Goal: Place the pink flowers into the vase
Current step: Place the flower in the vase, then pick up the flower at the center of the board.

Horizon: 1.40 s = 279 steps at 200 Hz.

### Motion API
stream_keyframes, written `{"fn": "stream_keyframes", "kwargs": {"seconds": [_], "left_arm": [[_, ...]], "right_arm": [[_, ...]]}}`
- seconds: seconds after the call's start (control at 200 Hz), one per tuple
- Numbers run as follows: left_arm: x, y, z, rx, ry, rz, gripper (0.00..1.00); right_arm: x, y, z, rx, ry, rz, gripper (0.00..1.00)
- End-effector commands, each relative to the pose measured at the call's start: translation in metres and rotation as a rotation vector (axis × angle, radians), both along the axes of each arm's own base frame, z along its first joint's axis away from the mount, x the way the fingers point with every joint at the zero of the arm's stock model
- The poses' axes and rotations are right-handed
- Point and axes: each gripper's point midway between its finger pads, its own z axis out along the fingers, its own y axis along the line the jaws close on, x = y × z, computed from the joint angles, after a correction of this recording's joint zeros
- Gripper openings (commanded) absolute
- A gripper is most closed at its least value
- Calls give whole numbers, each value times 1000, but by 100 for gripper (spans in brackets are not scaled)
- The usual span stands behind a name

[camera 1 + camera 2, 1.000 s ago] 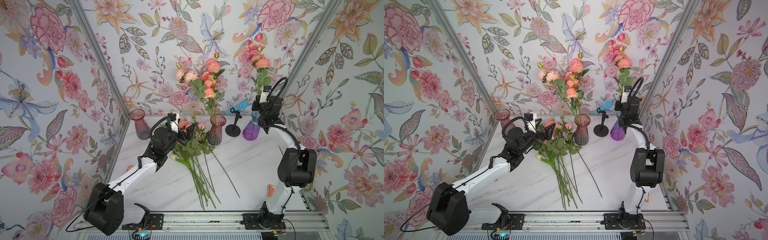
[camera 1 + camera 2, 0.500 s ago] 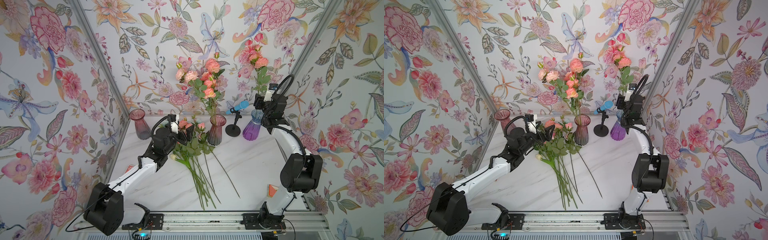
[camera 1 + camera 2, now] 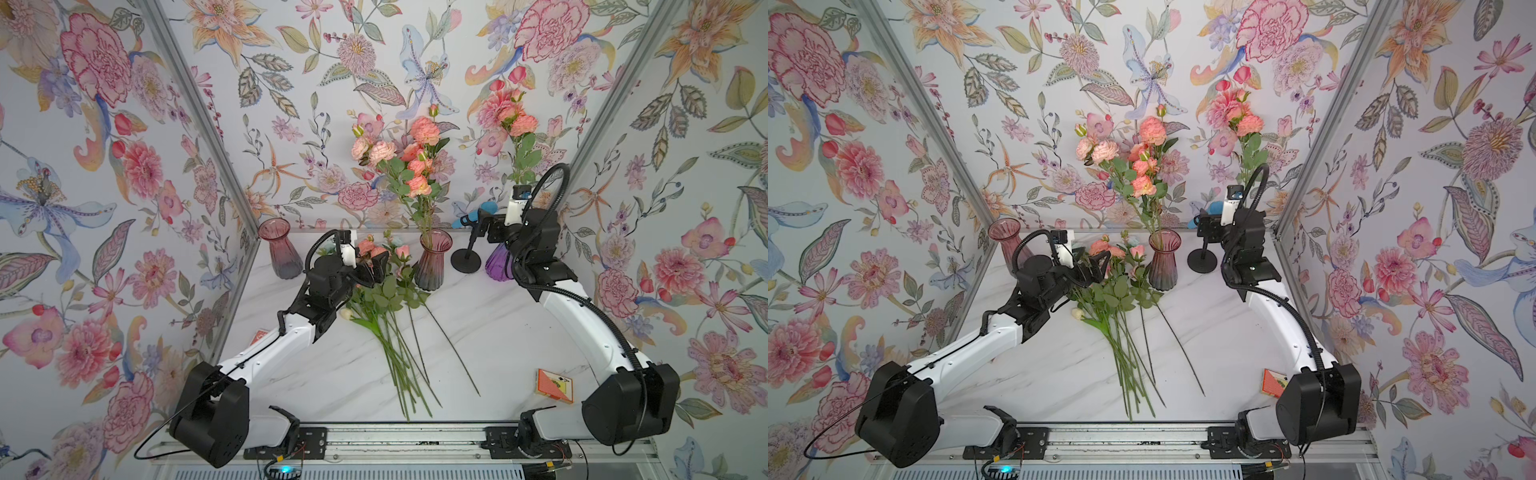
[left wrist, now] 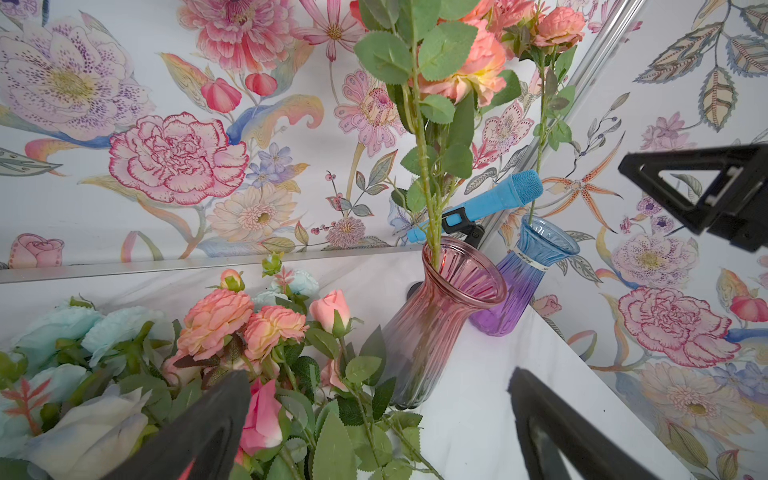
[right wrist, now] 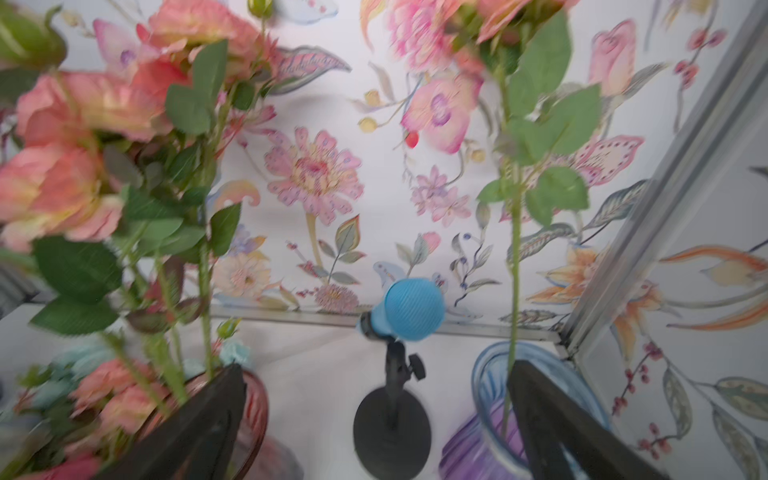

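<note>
Top views, both: the pink vase (image 3: 432,259) stands at the back centre of the marble table (image 3: 478,340), with several pink flowers (image 3: 415,166) upright in it. More pink stems lie loose just in front and left of that vase, heads near its foot, stalks fanned toward the front rail. Just left of the vase, the left gripper (image 3: 376,268) sits low over those heads. Right of the vase, the right gripper (image 3: 483,226) hangs above a black microphone stand (image 3: 466,262). In a top view a purple vase (image 3: 496,264) beside it holds one pink stem. A darker vase (image 3: 282,253) stands well left.

Left wrist: fingers (image 4: 199,428) are splayed wide, gripping nothing. Loose pink blooms and pale blue flowers (image 4: 54,332) lie by the pink vase's foot.

Right wrist, blurred: fingers (image 5: 552,415) stand wide apart, nothing clamped. One tip is before the pink vase's rim, the other before the purple vase's mouth, just beside its single stem. The blue microphone (image 5: 411,309) shows between them.
</note>
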Motion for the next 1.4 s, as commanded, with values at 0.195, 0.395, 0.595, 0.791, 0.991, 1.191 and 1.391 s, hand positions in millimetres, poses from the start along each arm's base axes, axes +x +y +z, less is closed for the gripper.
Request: {"fn": "stream_keyframes", "kwargs": {"seconds": [0.195, 0.395, 0.595, 0.791, 0.991, 1.191, 1.391], "left_arm": [[3, -13, -2, -10, 6, -36, 100], [-1, -13, 4, -22, -22, -47, 100], [-12, -9, 5, -38, -34, -48, 100], [-17, -3, 7, -21, -47, -34, 100], [-17, -3, 6, -17, -46, -36, 100], [-15, -5, 6, -20, -42, -38, 100], [-17, -3, 7, -14, -45, -34, 100]], "right_arm": [[-94, 55, -170, 43, 444, 92, 99], [-120, 60, -249, -22, 640, 111, 99], [-130, 81, -296, 27, 773, 178, 96], [-134, 93, -322, -10, 832, 203, 89], [-132, 98, -339, -68, 858, 188, 77], [-126, 104, -345, -163, 840, 161, 46], [-116, 113, -338, -261, 800, 144, 13]]}}
